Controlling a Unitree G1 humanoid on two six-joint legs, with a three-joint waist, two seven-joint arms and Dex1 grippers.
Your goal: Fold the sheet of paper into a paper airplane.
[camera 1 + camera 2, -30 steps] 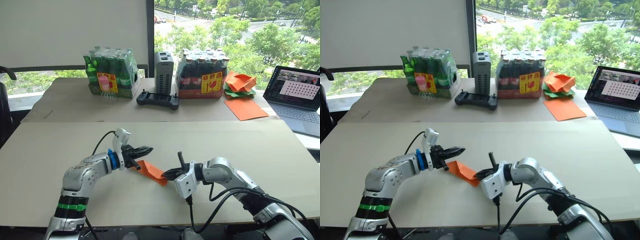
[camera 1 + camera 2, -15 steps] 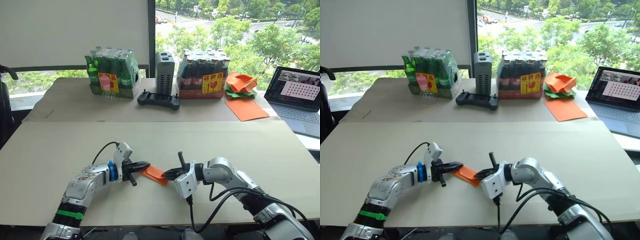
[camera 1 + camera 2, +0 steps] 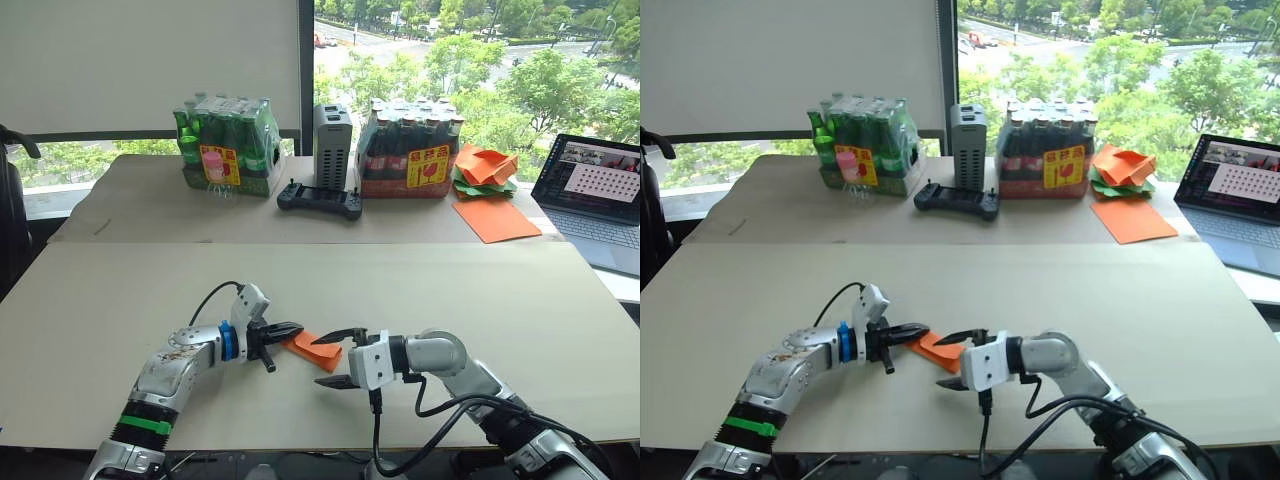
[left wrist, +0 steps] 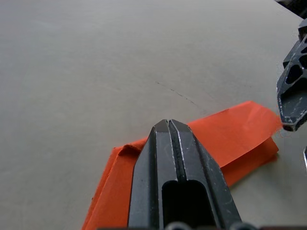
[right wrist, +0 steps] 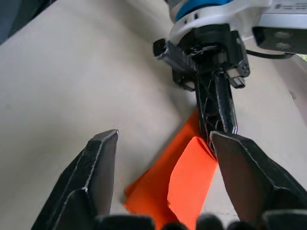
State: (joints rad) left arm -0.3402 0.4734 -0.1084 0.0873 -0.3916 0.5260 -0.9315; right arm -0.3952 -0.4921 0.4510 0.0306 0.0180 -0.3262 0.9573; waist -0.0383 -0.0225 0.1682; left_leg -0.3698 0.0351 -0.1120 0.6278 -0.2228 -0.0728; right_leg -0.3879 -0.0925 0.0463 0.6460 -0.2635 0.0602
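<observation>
While the left gripper (image 3: 290, 329) pinches it, the folded orange sheet of paper (image 3: 316, 349) lifts a flap beside the spread right gripper (image 3: 334, 358).

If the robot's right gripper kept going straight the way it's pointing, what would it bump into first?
Most likely the sheet of paper, which lies right ahead between the right gripper's open jaws. Just past it is the left gripper, shut on the paper's other end. Depth is hard to judge.
</observation>
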